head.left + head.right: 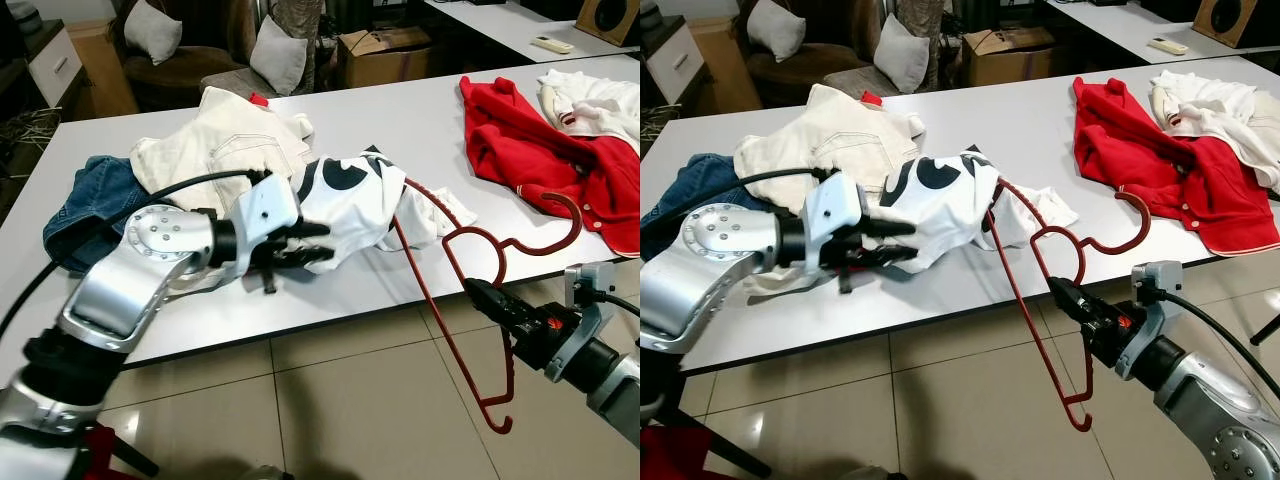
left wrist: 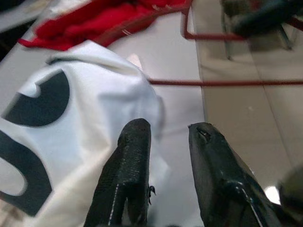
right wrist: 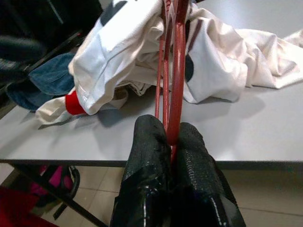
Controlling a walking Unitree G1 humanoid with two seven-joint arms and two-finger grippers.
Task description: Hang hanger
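Observation:
A red wire hanger [image 1: 436, 308] slants from the table edge down over the floor, its hook [image 1: 560, 215] curving up near the red jacket. My right gripper [image 1: 487, 297] is shut on the hanger's shoulder wire [image 3: 176, 71]. The hanger's far end is tucked inside a white T-shirt with black print [image 1: 350, 195] that lies crumpled on the table. My left gripper [image 1: 318, 243] rests low at the T-shirt's near side, open, with one finger [image 2: 132, 151] over the cloth and nothing between the two.
On the white table [image 1: 400, 120] lie blue jeans [image 1: 90, 200], cream trousers [image 1: 220, 140], a red jacket [image 1: 520, 140] and a white garment [image 1: 600, 100]. Behind stand an armchair with cushions [image 1: 180, 60] and a cardboard box [image 1: 385, 55]. Tiled floor lies below the table's near edge.

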